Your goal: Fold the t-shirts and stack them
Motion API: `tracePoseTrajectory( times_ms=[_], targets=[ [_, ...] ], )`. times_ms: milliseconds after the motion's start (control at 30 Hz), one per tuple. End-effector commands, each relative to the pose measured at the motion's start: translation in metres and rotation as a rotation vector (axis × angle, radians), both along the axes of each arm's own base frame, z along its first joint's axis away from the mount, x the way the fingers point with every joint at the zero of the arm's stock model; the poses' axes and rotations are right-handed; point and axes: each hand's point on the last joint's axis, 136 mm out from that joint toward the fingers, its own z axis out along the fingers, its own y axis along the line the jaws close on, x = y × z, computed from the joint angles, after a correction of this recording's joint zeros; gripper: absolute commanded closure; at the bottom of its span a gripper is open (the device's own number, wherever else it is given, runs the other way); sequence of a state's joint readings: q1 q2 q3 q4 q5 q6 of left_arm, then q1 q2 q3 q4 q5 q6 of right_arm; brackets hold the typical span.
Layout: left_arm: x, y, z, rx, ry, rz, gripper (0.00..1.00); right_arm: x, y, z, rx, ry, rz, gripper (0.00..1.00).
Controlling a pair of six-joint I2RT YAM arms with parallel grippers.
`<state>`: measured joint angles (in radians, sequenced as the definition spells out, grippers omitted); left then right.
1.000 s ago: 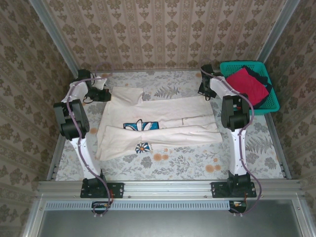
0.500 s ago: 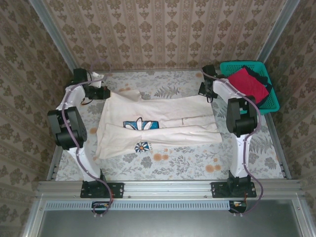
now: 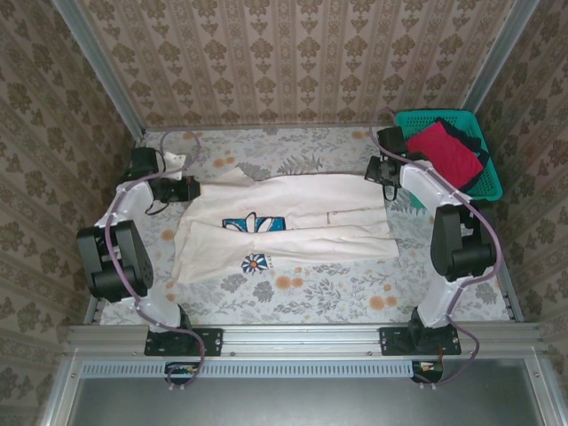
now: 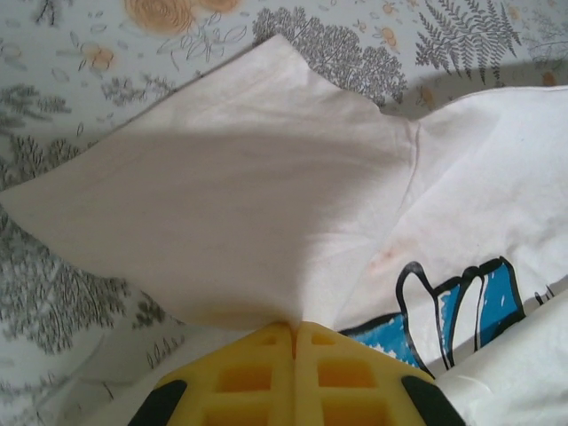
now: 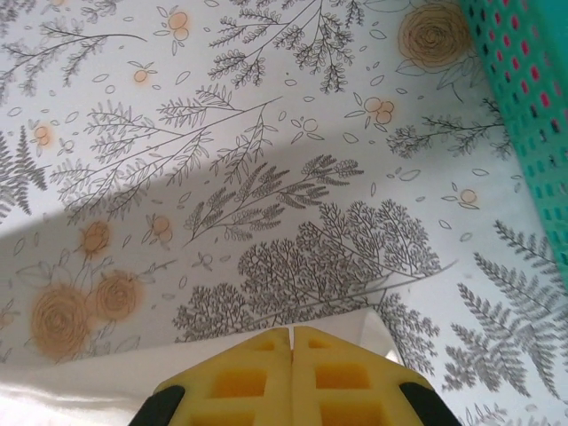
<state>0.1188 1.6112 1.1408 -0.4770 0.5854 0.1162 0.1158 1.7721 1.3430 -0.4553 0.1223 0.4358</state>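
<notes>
Left of the teal basket [image 3: 493, 185], on the flower-print bench [image 3: 337, 288]: cream-white t-shirt [image 3: 293, 222] spread lengthwise, partly folded, blue daisy print facing up on the half farther from the basket.

My left gripper [image 3: 190, 188] is at the shirt end farthest from the basket. Left wrist view: jaws pressed together, clamped on the cream-white t-shirt [image 4: 266, 204]. A sleeve fans out from the yellow pads [image 4: 248, 377], raised off the bench. The blue print lies on the basket side of the pads.

My right gripper [image 3: 383, 170] is just beside the basket's left wall, at the near-basket far corner of the shirt. Right wrist view: jaws together, with the shirt's white edge [image 5: 98, 390] running in under them; reads as clamped on that corner. Basket mesh [image 5: 524, 115] is at the right edge of that view.

Inside the basket: crimson-red t-shirt [image 3: 444, 151] on top, dark t-shirt [image 3: 470, 184] under it, showing at the far and near sides.
</notes>
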Motion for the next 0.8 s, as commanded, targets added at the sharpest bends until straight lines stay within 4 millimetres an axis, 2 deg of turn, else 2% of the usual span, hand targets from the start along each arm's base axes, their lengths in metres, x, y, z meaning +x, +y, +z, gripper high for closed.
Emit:
tracePoseTrajectory(
  times_ms=[0, 200, 467, 633, 767],
  targets=[
    [-0.014, 0.006, 0.012, 0.032, -0.015, 0.083, 1.00, -0.014, 0.001, 0.017, -0.005, -0.034, 0.033, 1.00],
    [-0.052, 0.020, 0.001, 0.107, 0.070, 0.167, 1.00, -0.042, -0.001, 0.015, -0.003, -0.014, 0.034, 1.00],
    [-0.075, 0.026, 0.000, 0.165, 0.126, 0.179, 1.00, -0.078, -0.006, -0.005, -0.001, 0.049, 0.021, 1.00],
    [-0.087, 0.022, 0.003, 0.160, 0.121, 0.164, 1.00, -0.095, -0.010, -0.010, -0.012, 0.076, 0.012, 1.00],
    [-0.097, 0.010, 0.002, 0.167, 0.093, 0.119, 1.00, -0.103, -0.008, -0.010, 0.005, 0.086, 0.013, 1.00]
  ],
)
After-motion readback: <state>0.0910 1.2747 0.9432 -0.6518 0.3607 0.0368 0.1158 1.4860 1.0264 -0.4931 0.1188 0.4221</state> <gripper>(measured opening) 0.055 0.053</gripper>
